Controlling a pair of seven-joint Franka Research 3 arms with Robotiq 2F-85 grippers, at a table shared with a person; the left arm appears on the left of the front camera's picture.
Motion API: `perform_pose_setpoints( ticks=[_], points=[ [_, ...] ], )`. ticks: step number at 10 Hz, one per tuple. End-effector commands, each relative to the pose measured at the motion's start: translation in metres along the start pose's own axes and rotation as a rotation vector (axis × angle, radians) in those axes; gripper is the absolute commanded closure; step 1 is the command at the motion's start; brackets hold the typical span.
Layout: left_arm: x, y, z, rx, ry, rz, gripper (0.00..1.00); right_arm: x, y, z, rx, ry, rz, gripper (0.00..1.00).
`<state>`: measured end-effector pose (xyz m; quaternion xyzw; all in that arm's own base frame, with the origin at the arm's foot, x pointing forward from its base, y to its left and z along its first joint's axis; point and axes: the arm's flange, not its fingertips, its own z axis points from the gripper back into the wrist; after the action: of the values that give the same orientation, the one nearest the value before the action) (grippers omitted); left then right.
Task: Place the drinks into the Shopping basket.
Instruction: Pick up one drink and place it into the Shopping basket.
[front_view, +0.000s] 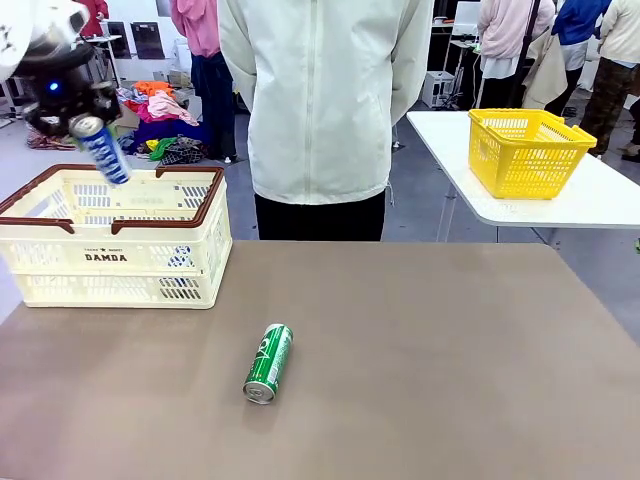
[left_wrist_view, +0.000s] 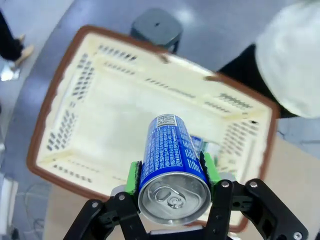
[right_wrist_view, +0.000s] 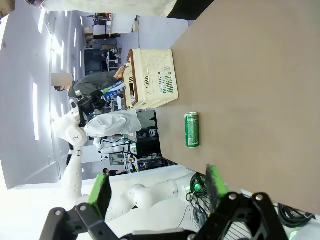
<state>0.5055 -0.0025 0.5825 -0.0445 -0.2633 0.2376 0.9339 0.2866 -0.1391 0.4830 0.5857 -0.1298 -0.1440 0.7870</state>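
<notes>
At the left, a blue can (front_view: 103, 152) is held in the left gripper (front_view: 82, 122), whose jaws are closed partway on the can's sides. In the left wrist view the can (left_wrist_view: 170, 155) is seen clamped between the green pads (left_wrist_view: 133, 176) of the gripper (left_wrist_view: 170, 172), with its silver top turned towards the camera. The can is held tilted in the air above the Shopping basket (front_view: 215, 195), over the open inside and not touching it. The basket is set on the far left part of the brown table (front_view: 430, 350). Something blue and white is glimpsed through the lattice, but it cannot be told what it is. Nearer the middle, a green can (front_view: 268, 362) is laid on its side on the table, well apart from the basket. A person (front_view: 325, 100) is seen standing at the far edge. Further right, a yellow basket (front_view: 525, 155) is placed on a white side table (front_view: 600, 205). The right gripper (right_wrist_view: 158, 187) is spread wide above the table, and nothing is held in it.
</notes>
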Motion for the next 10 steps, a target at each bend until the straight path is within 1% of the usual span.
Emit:
perform_pose_setpoints(
  ticks=[1,2,3,4,9,10],
  points=[
    [-0.009,0.016,-0.024,0.043,0.069,0.057,1.0,0.0,0.006,-0.001,0.024,-0.005,-0.017,0.0],
    [-0.01,0.022,-0.038,0.054,0.083,0.079,1.0,0.0,0.006,-0.001,0.024,-0.005,-0.017,0.0],
    [-0.008,0.019,-0.043,0.04,0.092,0.148,1.0,0.0,0.006,-0.001,0.024,-0.005,-0.017,0.0],
    [-0.007,0.032,-0.04,0.056,0.077,0.05,1.0,0.0,0.006,-0.001,0.024,-0.005,-0.017,0.0],
    [-0.007,0.032,-0.04,0.056,0.077,0.05,1.0,0.0,0.006,-0.001,0.024,-0.005,-0.017,0.0],
    [-0.009,0.03,-0.046,0.058,0.089,0.068,1.0,0.0,0.006,-0.001,0.024,-0.005,-0.017,0.0]
  ],
)
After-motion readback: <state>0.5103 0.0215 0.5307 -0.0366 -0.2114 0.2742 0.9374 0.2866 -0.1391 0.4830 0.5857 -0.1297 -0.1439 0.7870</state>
